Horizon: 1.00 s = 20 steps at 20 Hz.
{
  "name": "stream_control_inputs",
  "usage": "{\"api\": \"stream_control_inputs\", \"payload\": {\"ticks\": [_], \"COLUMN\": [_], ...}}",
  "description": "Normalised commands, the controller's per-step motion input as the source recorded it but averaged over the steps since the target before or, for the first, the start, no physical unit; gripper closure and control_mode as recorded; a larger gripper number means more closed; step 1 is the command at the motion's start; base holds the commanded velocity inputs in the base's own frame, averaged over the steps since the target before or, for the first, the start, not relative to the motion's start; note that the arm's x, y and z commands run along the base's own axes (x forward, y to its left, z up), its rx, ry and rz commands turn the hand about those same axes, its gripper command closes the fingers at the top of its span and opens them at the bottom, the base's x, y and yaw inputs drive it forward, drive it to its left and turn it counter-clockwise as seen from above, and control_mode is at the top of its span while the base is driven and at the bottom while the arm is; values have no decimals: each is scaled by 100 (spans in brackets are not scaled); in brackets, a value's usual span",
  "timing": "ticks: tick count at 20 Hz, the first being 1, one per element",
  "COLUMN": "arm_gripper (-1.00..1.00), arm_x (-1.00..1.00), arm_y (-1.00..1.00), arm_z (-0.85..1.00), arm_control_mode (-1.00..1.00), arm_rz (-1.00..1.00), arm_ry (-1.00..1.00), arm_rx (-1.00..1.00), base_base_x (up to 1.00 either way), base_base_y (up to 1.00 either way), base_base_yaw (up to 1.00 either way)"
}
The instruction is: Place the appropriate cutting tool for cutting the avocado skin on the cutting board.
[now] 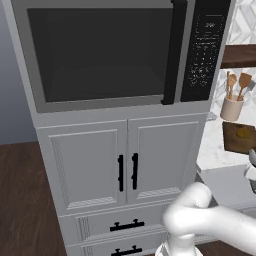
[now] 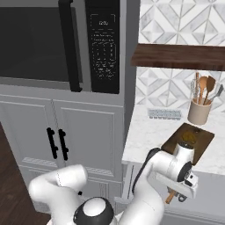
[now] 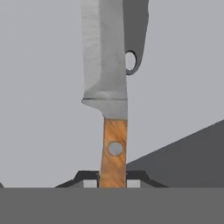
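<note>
Our claw (image 3: 112, 179) is closed on the wooden handle of a steel-bladed knife (image 3: 105, 65), blade running to the frame's top. In the right base view the dark brown square wooden cutting board (image 2: 200, 145) lies right of centre on the white marble table (image 2: 140, 136), carrying what seems the small olive-brown avocado (image 2: 190, 136).

microwave (image 2: 52, 44): up-left of end effector | cabinet doors (image 2: 61, 136): left, black handles | wall shelf (image 2: 178, 56): above | utensil crock (image 2: 199, 112): above-right, on desk | ice tray (image 2: 164, 114): above, by backsplash
</note>
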Motion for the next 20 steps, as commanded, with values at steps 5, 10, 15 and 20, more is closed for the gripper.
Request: {"api": "stream_control_inputs", "payload": {"ticks": [5, 10, 15, 20], "arm_gripper": [100, 100, 100, 100], "arm_x": [-79, -26, 40, 90], "arm_y": [1, 0, 0, 0], "arm_z": [91, 90, 79, 22], "arm_control_mode": [-100, -100, -100, -100], "arm_rz": [-8, -9, -12, -14], "arm_ry": [8, 1, -8, -4], "arm_rx": [1, 0, 0, 0], "base_base_x": [0, 0, 0, 0], "base_base_y": [0, 0, 0, 0], "base_base_yaw": [0, 0, 0, 0]}}
